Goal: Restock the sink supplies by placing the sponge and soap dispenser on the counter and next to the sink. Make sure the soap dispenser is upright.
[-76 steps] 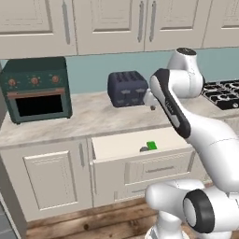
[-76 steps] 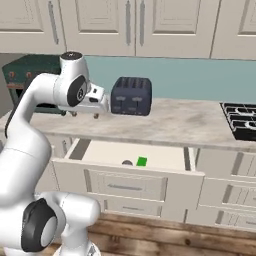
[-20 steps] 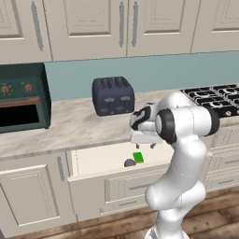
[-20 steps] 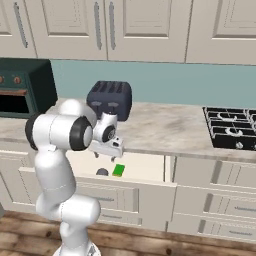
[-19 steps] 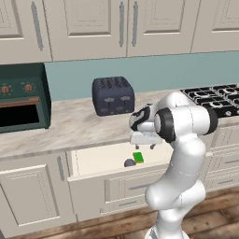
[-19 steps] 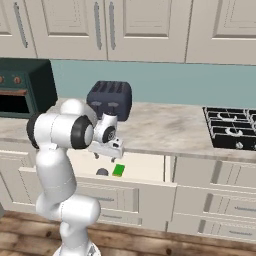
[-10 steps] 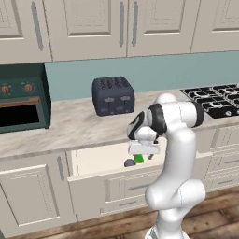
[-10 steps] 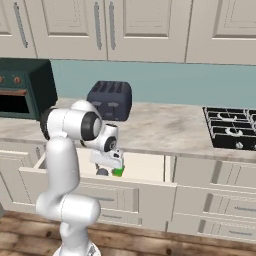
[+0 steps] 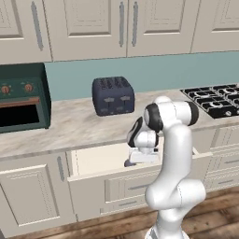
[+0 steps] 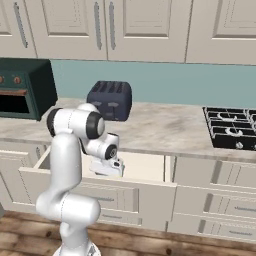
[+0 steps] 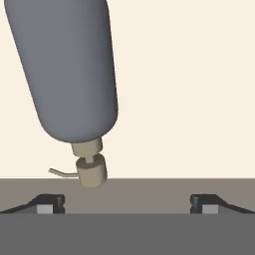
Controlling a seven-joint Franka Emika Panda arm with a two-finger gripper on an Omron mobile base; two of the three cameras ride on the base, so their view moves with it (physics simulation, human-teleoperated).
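task barely begun, i'd judge: end effector (image 11: 127, 201) down in the open drawer (image 9: 100, 161), fingertips wide apart, empty. soap dispenser (image 11: 69, 74) lies just ahead, pump nearest, not gripped. nothing on worktop (image 9: 74, 126) yet; sponge unseen.

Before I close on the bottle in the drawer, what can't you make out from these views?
- Sponge: hidden in both base views by the arm and the tool.
- Soap dispenser: its base is cut off by the hand view's top edge; left base view shows just a sliver.
- Drawer floor: partly blocked by its front panel.
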